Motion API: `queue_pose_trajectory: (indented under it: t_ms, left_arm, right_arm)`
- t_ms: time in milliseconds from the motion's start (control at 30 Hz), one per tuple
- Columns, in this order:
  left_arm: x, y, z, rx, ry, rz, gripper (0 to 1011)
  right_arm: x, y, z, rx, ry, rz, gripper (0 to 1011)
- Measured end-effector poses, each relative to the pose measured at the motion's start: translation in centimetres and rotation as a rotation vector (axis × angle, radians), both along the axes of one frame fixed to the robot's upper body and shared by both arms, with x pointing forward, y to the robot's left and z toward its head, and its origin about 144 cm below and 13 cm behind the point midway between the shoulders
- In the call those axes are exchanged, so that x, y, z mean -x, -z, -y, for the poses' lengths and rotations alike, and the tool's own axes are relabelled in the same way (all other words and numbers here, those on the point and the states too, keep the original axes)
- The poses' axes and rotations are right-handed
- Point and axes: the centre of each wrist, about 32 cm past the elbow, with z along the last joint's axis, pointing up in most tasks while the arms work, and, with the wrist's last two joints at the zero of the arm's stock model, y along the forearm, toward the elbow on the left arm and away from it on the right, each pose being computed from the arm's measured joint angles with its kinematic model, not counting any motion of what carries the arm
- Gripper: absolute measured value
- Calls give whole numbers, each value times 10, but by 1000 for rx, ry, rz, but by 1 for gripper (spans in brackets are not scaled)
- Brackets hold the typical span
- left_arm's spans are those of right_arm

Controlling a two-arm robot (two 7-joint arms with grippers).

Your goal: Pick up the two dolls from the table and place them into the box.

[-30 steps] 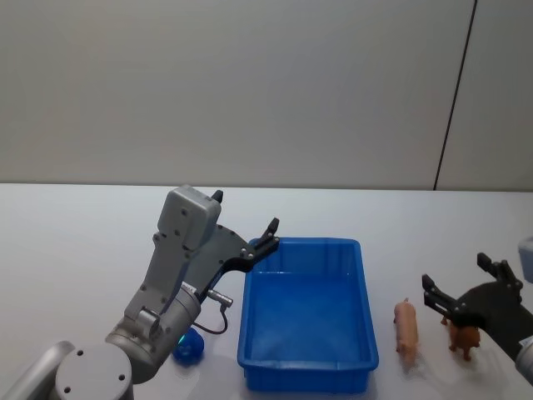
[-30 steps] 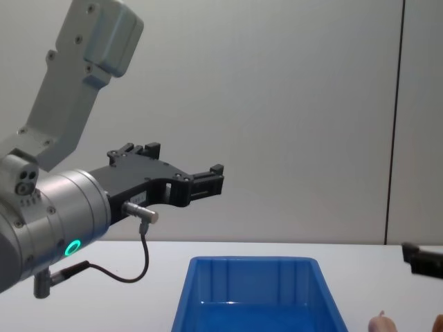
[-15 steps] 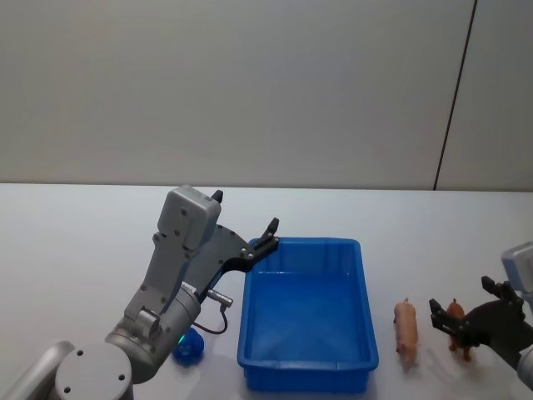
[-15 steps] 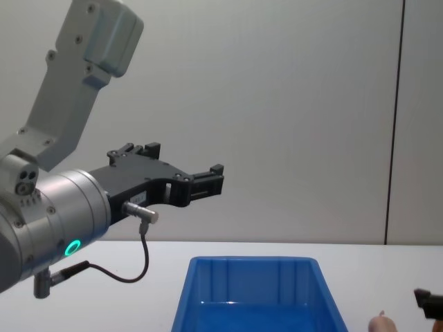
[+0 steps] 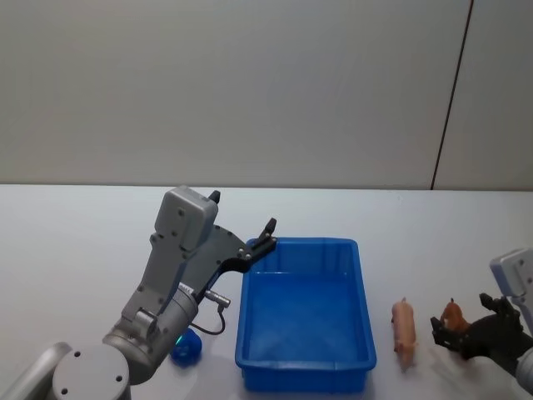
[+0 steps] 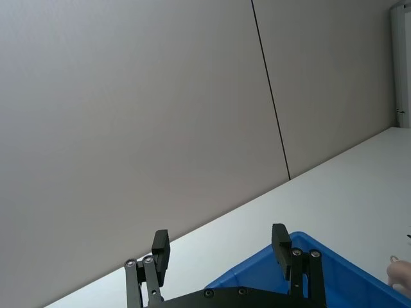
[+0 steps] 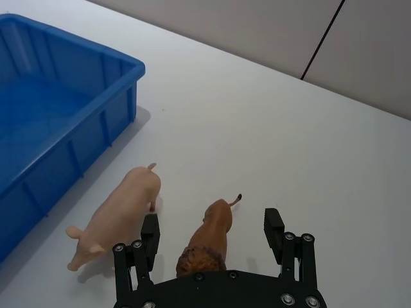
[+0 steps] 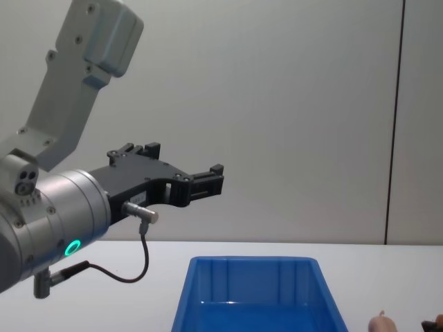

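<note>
The reddish-brown doll (image 7: 212, 234) stands on the white table (image 5: 75, 250), right of the pale pink doll (image 7: 122, 215). Both are to the right of the blue box (image 5: 304, 243). My right gripper (image 7: 212, 219) is open and low over the table, one finger on each side of the brown doll with a gap to each. In the head view the right gripper (image 5: 462, 315) sits at the brown doll (image 5: 452, 314), beside the pink doll (image 5: 404, 331). My left gripper (image 5: 243, 212) hangs open and holds nothing, in the air above the box's far left corner.
A dark blue round lump (image 5: 186, 348) lies on the table left of the box, under my left arm. The box's inside (image 7: 38, 109) holds nothing. A plain wall stands behind the table.
My right gripper has dropped lower and drawn back around the reddish-brown doll, which now shows between its fingers. The left arm, the pink doll and the box have not moved.
</note>
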Motion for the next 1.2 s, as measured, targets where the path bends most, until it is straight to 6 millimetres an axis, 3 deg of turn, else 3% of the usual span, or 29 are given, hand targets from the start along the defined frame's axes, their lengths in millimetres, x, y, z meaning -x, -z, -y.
queue_pose_trajectory:
  t_ms: [233, 333, 567, 867, 1200]
  left_arm:
    - [0, 0, 0, 0, 0, 0, 1001]
    - [0, 0, 0, 0, 0, 0, 1001]
    - [0, 0, 0, 0, 0, 0, 1001]
    - [0, 0, 0, 0, 0, 0, 1001]
    - [0, 0, 0, 0, 0, 0, 1001]
  right_arm:
    - [-2, 0, 3, 8, 3, -28, 1000]
    - [-3, 0, 5, 11, 4, -40, 941]
    - [-4, -1, 7, 14, 2, -70, 757]
    - [-5, -1, 8, 13, -6, -99, 448]
    - [-6, -5, 8, -2, -12, -80, 418]
